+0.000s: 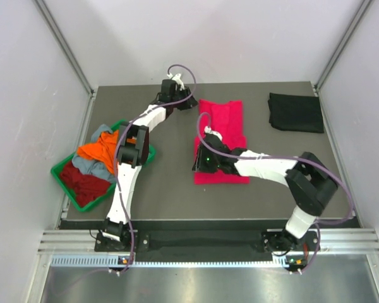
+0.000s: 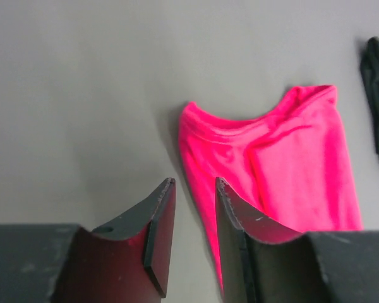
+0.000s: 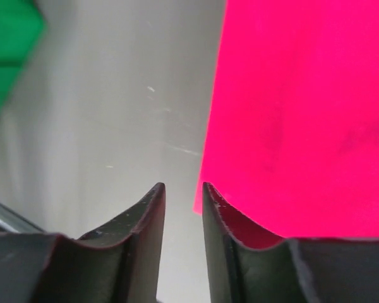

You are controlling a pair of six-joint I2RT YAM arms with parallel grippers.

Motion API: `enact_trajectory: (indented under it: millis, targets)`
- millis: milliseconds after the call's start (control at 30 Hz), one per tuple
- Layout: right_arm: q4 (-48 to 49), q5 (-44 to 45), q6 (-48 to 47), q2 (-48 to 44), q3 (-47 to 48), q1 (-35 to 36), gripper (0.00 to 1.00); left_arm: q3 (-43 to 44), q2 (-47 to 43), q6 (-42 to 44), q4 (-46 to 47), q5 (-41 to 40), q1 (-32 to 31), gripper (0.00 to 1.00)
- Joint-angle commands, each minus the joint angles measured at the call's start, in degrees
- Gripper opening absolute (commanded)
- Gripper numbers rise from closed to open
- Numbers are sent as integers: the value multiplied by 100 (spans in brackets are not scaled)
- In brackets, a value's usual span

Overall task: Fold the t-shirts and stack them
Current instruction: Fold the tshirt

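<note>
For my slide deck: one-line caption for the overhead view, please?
Pink t-shirt spread mid-table, black t-shirt far right, other t-shirts heaped in the green tray at left.

The left arm (image 1: 136,136) stretches far forward; the left tool (image 2: 194,188) is slightly parted, empty. The right arm (image 1: 271,167) folds leftward; the right tool (image 3: 183,191) likewise.

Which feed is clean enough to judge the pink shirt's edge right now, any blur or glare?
Top external: even, soft light, no glare on the pink t-shirt. Left wrist: neckline and folds read clearly, colour oversaturated. Right wrist: the shirt's edge is sharp, its surface nearly flat colour; the green tray in the corner is blurred.
</note>
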Motion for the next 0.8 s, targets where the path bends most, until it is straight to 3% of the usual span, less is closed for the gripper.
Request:
enact_trajectory:
  millis: [0, 200, 267, 500, 767]
  targets:
    - [-534, 239, -125, -783, 274, -225, 32, -12, -1007, 151, -386, -79, 122, 37]
    - [-1106, 73, -292, -1917, -332, -1023, 40, -283, -1719, 432, -1572, 87, 157, 38]
    - [-1282, -180, -598, -2268, -612, -1288, 44, -739, -2087, 476, -1941, 219, 157, 38]
    - [-1581, -823, -811, -2945, -1527, -2745, 48, -3348, -3722, 424, -1953, 475, 17, 36]
    - [-1045, -1114, -433, -3183, -2432, -3249, 47, -5564, -5558, 407, -2084, -79, -729, 37]
